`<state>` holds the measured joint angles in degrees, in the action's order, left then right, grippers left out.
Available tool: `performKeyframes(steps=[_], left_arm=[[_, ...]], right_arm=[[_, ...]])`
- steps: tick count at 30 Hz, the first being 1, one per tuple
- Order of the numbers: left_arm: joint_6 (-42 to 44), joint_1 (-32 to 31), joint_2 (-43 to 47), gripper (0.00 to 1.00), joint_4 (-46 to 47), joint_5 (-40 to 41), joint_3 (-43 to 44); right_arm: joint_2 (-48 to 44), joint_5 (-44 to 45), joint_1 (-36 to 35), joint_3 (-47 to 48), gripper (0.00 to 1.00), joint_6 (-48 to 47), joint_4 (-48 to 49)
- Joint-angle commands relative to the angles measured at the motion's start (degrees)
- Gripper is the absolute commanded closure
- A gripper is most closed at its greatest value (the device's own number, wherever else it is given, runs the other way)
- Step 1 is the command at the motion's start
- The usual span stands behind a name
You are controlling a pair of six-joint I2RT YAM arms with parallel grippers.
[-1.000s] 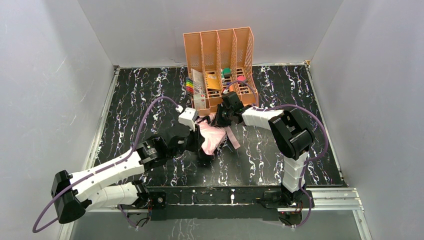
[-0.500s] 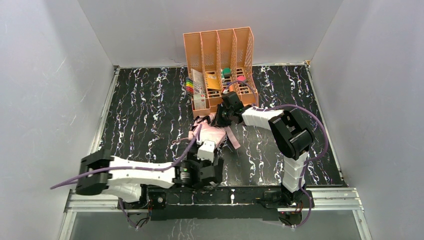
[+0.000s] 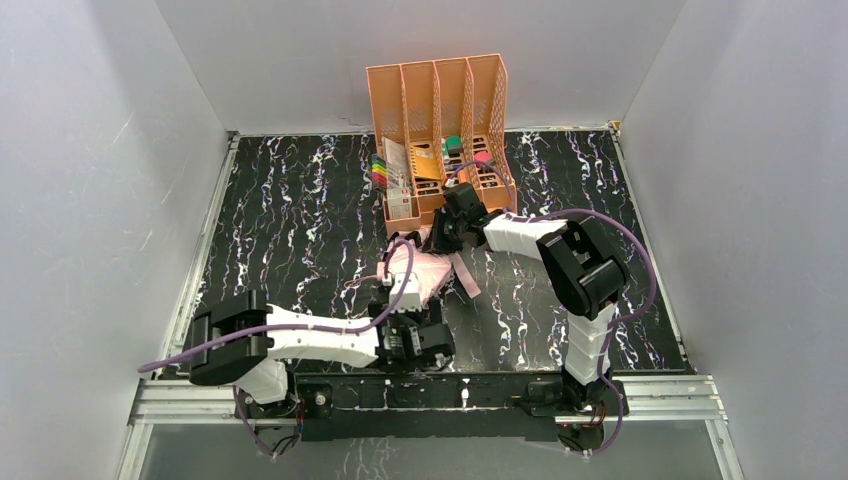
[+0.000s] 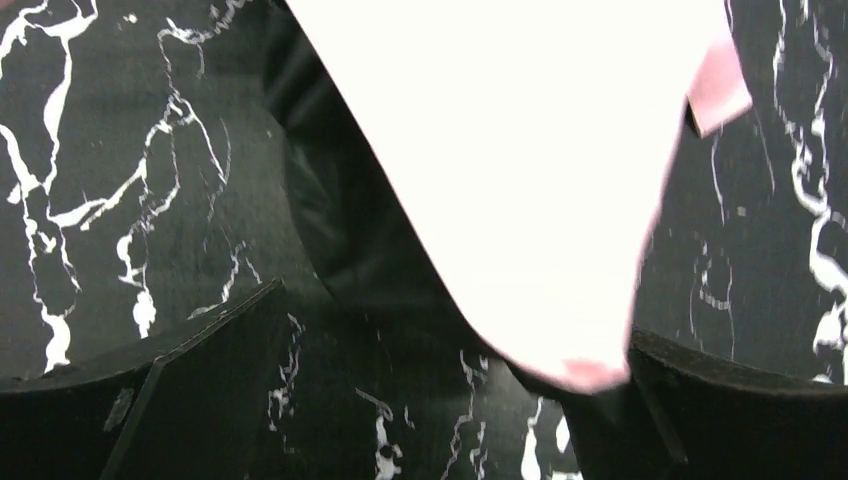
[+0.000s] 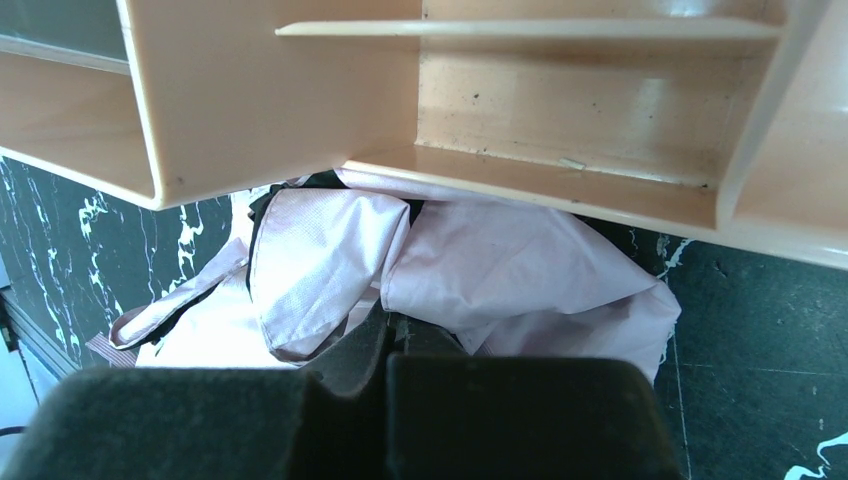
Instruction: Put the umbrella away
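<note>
The umbrella lies crumpled on the black marbled table, pale pink side up, just in front of the orange organiser. My left gripper hangs over the table at the umbrella's near end, open, with that end between its fingers. In the left wrist view the pink fabric and its black underside reach down between the spread fingers of the left gripper without touching them. My right gripper is at the umbrella's far end. Seen from its own wrist, the right gripper is shut among the umbrella's pink folds.
The orange desk organiser stands at the back centre with markers and small items in its slots. Its front edge overhangs just above the right gripper. Grey walls enclose the table on three sides.
My left gripper has opened, let go of the umbrella and drawn back to the near edge, its arm folding down along the front. The right arm and the umbrella have stayed put.
</note>
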<state>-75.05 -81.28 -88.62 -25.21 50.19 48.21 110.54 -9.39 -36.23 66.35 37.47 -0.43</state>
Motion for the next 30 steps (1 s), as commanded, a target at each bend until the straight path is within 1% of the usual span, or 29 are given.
performKeyframes(steps=[1, 3, 9, 11, 19, 23, 25, 27, 28, 30], left_arm=[[5.8, 4.8, 4.5, 0.02, 11.6, 0.9, -3.6], [8.8, 6.5, 4.4, 0.02, 15.6, -0.5, -3.7], [14.0, 8.9, 1.6, 0.02, 21.0, -3.6, -1.9], [14.7, 9.3, 1.0, 0.04, 22.0, -4.5, -1.7], [13.1, 10.9, -0.4, 0.32, 20.4, -6.4, -2.7], [13.6, 12.5, 0.5, 0.43, 20.7, -7.5, -4.1], [16.1, 13.8, 1.8, 0.50, 22.5, -9.1, -4.9], [20.4, 15.5, 3.9, 0.59, 26.7, -12.6, -6.1], [22.6, 16.6, 5.1, 0.63, 29.1, -14.6, -7.1], [28.4, 18.9, 8.1, 0.69, 33.4, -21.3, -8.4]], right_arm=[[3.7, 6.0, 1.3, -0.8, 1.00, -3.3, -7.9], [3.9, 6.0, 1.3, -0.6, 1.00, -3.4, -8.0], [3.9, 6.4, 1.4, -0.3, 1.00, -3.6, -8.5], [3.9, 6.4, 1.5, -0.3, 1.00, -3.7, -8.5], [4.0, 6.2, 1.6, -0.1, 1.00, -3.8, -8.5], [3.8, 6.5, 1.7, -0.2, 1.00, -4.0, -8.6], [3.8, 6.6, 1.7, -0.2, 1.00, -4.1, -8.7], [3.8, 6.6, 1.7, -0.2, 1.00, -4.1, -8.7], [3.8, 6.6, 1.8, -0.2, 1.00, -4.1, -8.7], [3.6, 6.6, 1.8, -0.3, 1.00, -4.1, -8.6]])
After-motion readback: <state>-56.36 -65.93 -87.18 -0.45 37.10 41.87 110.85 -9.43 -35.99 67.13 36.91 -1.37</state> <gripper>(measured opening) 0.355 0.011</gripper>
